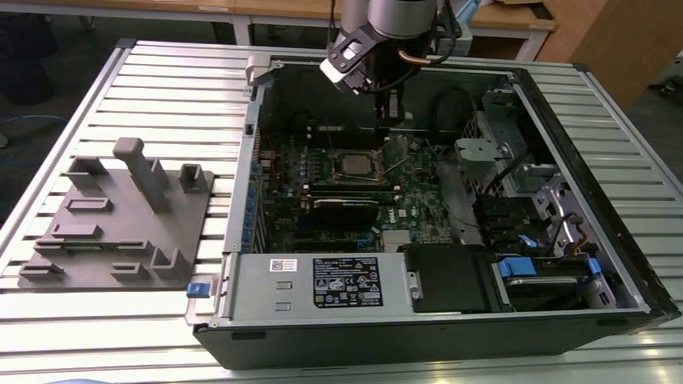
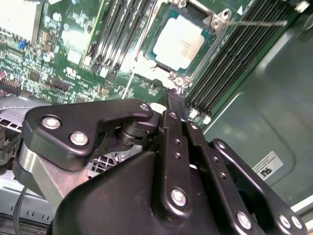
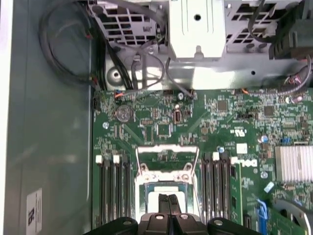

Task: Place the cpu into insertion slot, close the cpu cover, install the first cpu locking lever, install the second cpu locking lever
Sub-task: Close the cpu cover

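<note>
The cpu [image 2: 180, 41] lies flat with its silver top up in the insertion slot [image 1: 357, 166], in the middle of the green motherboard inside the open computer case. In the first wrist view the cpu cover [image 3: 167, 151] is a silver frame tilted up off the slot [image 3: 155, 188], with green board showing through its window. A thin locking lever [image 2: 259, 22] juts out sideways from the socket's corner. My gripper [image 1: 386, 120] hangs just above the board at the socket's edge. Its black fingers [image 3: 169, 201] are pressed together and shut with nothing between them. The fingertip [image 2: 175, 100] sits close to the socket's rim.
Long black memory slots [image 3: 113, 188] flank the socket on both sides. A black card [image 1: 344, 210] and a power supply box [image 1: 320, 280] lie nearer the case front. A drive cage with cables [image 1: 523, 192] fills the exterior view's right. A grey fixture [image 1: 117, 224] rests outside the case.
</note>
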Robot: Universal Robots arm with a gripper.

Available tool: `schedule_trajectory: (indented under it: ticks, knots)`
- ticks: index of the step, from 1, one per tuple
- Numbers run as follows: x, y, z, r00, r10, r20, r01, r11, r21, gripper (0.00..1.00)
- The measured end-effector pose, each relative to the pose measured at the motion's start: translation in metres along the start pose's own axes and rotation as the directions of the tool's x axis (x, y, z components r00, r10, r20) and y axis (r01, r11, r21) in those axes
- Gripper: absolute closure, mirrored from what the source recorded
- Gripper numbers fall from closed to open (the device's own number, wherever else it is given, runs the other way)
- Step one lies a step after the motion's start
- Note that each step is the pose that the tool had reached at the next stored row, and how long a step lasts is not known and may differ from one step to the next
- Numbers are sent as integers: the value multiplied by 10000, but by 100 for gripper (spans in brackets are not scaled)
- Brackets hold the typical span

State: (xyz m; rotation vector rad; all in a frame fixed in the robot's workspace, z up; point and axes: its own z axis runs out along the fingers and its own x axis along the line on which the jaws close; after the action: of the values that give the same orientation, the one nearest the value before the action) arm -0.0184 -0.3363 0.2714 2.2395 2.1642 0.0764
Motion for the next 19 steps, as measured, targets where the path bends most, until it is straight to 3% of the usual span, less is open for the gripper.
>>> schedule_trajectory:
  ticks: [3, 12, 19]
  knots:
    - [2, 42, 3, 10000, -1, 0, 1, 10000, 0, 90]
    - [2, 53, 4, 10000, -2, 0, 2, 10000, 0, 90]
    - [4, 109, 8, 10000, 0, 0, 0, 10000, 0, 90]
